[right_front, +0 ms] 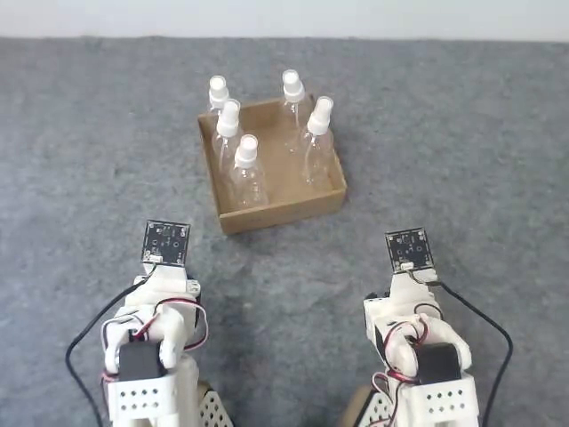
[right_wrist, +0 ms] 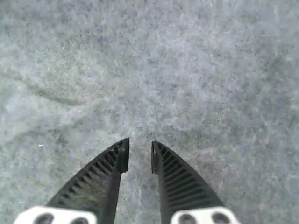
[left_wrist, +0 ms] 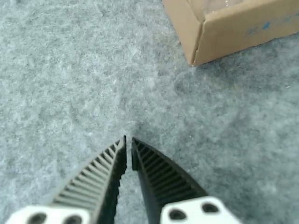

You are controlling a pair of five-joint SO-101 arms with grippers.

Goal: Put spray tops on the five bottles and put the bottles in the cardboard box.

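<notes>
Bottles [right_front: 248,169]: five, capped, stood upright at cardboard box [right_front: 284,209]
Left gripper [left_wrist: 128,142]: tips nearly met, empty
Right gripper [right_wrist: 140,154]: narrow gap, empty

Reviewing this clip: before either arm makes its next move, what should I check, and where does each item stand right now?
1. Spray tops on all five bottles: ok, each carries a white top.
2. Bottles upright: ok.
3. All five inside the cardboard box: ok. The back-left bottle stands at the far corner but is inside the wall.
4. Left gripper empty: ok, fingers nearly touching, nothing between them.
5. Right gripper empty: ok, fingers slightly apart, nothing between them.
6. Both arms drawn back from the box: ok.
</notes>
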